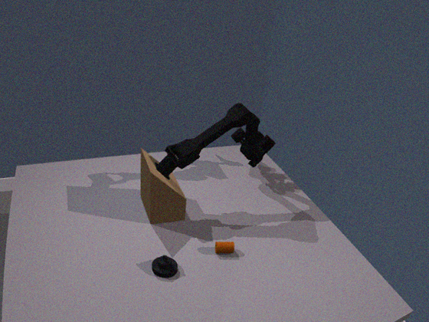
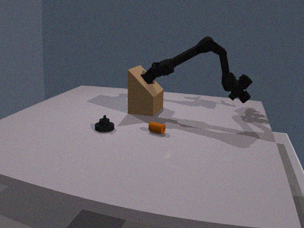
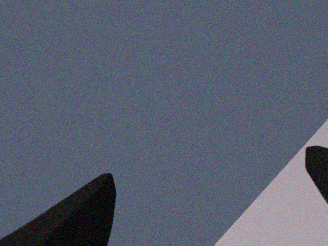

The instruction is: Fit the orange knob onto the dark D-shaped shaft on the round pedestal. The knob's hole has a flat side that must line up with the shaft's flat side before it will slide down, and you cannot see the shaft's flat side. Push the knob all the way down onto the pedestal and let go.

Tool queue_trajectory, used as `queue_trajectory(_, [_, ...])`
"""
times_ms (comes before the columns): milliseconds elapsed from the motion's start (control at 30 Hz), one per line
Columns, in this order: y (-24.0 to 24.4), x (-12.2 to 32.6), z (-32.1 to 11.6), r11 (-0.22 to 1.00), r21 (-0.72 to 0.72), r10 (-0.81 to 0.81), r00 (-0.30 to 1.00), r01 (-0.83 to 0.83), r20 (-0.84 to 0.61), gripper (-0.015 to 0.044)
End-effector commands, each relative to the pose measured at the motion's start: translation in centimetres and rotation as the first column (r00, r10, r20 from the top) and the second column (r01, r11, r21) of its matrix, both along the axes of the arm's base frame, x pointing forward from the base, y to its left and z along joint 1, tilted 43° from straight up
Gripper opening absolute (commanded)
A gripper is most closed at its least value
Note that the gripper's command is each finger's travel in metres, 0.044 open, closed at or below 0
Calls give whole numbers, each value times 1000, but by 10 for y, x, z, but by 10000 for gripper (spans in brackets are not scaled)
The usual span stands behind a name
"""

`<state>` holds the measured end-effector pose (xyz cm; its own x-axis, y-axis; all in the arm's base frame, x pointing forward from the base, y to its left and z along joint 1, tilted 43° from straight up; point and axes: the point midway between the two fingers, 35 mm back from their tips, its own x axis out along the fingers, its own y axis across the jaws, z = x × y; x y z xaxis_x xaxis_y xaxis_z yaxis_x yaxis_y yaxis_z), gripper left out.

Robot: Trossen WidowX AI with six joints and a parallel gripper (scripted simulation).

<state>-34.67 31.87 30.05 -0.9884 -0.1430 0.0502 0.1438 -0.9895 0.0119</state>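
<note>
hand (image 3: 207,170) open; right fingertip (image 3: 318,162) cut off by wrist frame; knob's (image 1: 224,247) (image 2: 157,128) flat hidden

Wood-look block (image 1: 166,202) (image 2: 140,99), matt, smooth

Knob off the shaft, lying apart from the pedestal

Your orange knob (image 1: 224,247) (image 2: 157,128) is a short cylinder, down on its side, well apart from the round pedestal (image 1: 164,269) (image 2: 104,126). The end facing away from the pedestal shows you a round-looking opening; you can't make out the hole's flat side. Pedestal: black, upright, wide disc base with a narrower step on top. Dark shaft (image 1: 165,257) (image 2: 104,116) is a thin stub pointing up from the pedestal's middle, bare. You can't read its flat side either.
</note>
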Motion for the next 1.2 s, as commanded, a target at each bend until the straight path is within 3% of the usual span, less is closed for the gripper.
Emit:
queue_trajectory(0, [2,2,0,1000,10,-13,1000,13,0,426])
queue_trajectory(100, [35,37,2,970,156,-189,982,185,13,440])
queue_trajectory(200, [68,88,0,866,348,-396,917,357,45,440])
queue_trajectory(467, [99,188,-13,604,667,-678,721,436,143,440])
queue_trajectory(800, [88,303,-37,416,891,-843,444,180,304,440])
queue_trajectory(967, [65,356,-51,415,909,-864,301,-30,404,440])
queue_trajectory(1167, [22,410,-68,482,829,-833,146,-283,534,440])
